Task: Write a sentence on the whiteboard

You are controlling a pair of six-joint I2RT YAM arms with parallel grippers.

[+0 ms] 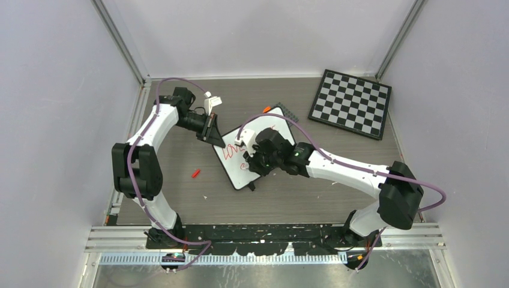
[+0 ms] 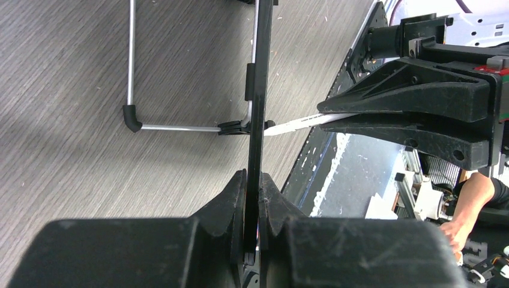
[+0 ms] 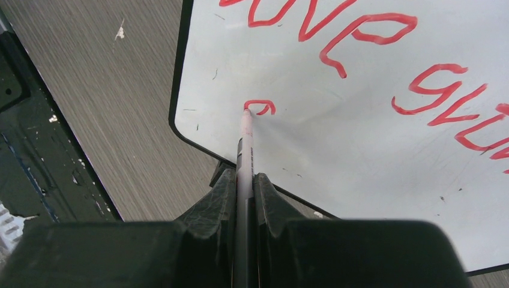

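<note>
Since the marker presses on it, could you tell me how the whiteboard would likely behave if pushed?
The whiteboard is probably stiff: its clamped edge looks straight in the left wrist view. On a thin wire stand, it likely slides or tips easily unless the left hand holds it.

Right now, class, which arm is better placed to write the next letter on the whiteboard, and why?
Right. The right fingers grip the marker, its tip on the whiteboard beside a small red stroke. The left fingers are clamped on the board's edge, holding it.
</note>
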